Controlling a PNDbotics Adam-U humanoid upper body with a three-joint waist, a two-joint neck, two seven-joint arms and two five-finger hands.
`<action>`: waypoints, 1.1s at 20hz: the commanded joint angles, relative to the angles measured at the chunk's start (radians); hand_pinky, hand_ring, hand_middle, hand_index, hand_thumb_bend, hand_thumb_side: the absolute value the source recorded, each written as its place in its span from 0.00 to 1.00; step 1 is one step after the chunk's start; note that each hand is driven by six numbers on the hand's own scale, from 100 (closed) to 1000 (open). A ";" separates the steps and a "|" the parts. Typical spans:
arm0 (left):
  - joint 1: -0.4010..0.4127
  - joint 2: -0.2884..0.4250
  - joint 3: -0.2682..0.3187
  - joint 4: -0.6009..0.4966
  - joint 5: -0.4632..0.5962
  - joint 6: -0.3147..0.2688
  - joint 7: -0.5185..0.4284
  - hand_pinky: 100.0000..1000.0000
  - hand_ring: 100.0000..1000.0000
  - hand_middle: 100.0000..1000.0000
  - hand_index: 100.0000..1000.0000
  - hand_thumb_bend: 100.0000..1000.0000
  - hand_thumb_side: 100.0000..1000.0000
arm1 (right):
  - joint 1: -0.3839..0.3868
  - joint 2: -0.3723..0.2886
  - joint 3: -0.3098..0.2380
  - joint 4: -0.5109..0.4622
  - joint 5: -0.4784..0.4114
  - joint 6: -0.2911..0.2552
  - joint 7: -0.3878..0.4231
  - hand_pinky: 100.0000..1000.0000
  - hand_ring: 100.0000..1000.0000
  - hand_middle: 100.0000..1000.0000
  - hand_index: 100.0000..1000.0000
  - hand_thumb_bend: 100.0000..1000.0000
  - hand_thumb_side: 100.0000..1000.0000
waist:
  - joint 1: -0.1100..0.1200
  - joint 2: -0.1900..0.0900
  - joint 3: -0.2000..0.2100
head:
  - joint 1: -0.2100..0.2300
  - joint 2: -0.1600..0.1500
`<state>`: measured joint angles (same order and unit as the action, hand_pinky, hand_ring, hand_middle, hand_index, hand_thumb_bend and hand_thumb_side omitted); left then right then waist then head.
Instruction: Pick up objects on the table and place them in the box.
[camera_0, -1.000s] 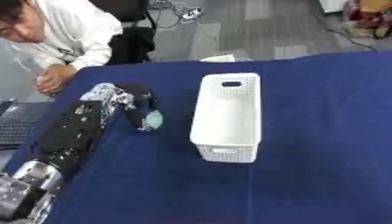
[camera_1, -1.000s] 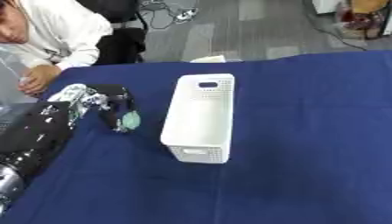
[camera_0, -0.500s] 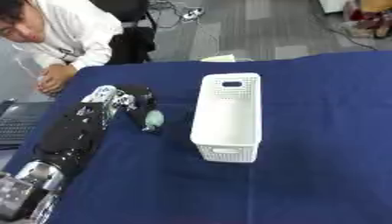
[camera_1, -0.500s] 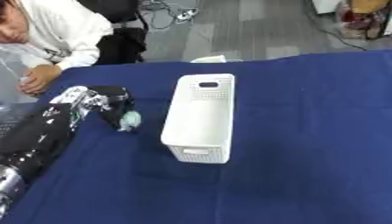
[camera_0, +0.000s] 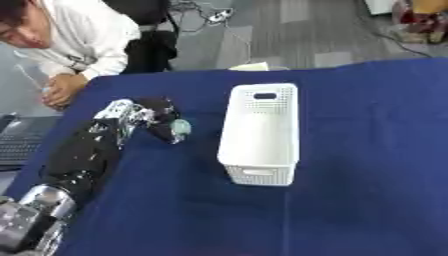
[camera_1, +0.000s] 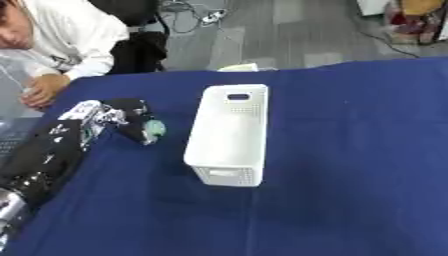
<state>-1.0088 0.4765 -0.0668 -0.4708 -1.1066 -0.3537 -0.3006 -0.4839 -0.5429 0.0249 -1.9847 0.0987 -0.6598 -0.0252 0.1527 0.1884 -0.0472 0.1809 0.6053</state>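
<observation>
A white slotted box (camera_0: 259, 133) stands lengthwise in the middle of the blue table (camera_0: 367, 150), and nothing shows inside it. To its left my left hand (camera_0: 156, 117) reaches in from the lower left, its black fingers curled round a small pale green object (camera_0: 181, 127). The object is held just above the cloth, a short way from the box's left wall. Part of the object is hidden by the fingers. My right hand shows in neither view.
A person in a white top leans over the table's far left corner, one bare hand (camera_0: 59, 91) resting at the edge. A pale sheet of paper (camera_0: 248, 66) lies at the far edge behind the box. A keyboard (camera_0: 17, 150) sits off the table's left side.
My left hand with the pale green object has stayed in place. The box has not moved.
</observation>
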 joint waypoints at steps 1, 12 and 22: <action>-0.023 0.026 0.007 -0.017 0.016 0.001 0.019 0.00 0.00 0.10 0.29 0.00 0.47 | -0.021 -0.008 -0.007 -0.015 -0.001 0.000 0.001 0.00 0.09 0.20 0.43 0.00 0.96 | -0.006 -0.017 0.003 | 0.002 -0.009; -0.038 0.041 0.000 -0.111 0.082 -0.016 0.051 0.00 0.00 0.05 0.25 0.00 0.41 | -0.014 -0.016 -0.006 -0.015 0.003 0.002 0.001 0.00 0.09 0.20 0.43 0.00 0.96 | 0.002 -0.024 0.013 | -0.006 -0.007; -0.056 0.045 -0.062 -0.288 0.240 -0.083 0.022 0.00 0.00 0.04 0.29 0.00 0.42 | -0.009 -0.021 -0.004 -0.015 0.004 0.004 0.004 0.00 0.08 0.20 0.43 0.00 0.96 | 0.008 -0.029 0.017 | -0.018 -0.020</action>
<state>-1.0360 0.4821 -0.1218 -0.7225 -0.8884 -0.4262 -0.2748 -0.4829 -0.5445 0.0250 -1.9847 0.1001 -0.6574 -0.0235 0.1654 0.1825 -0.0332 0.1683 0.5969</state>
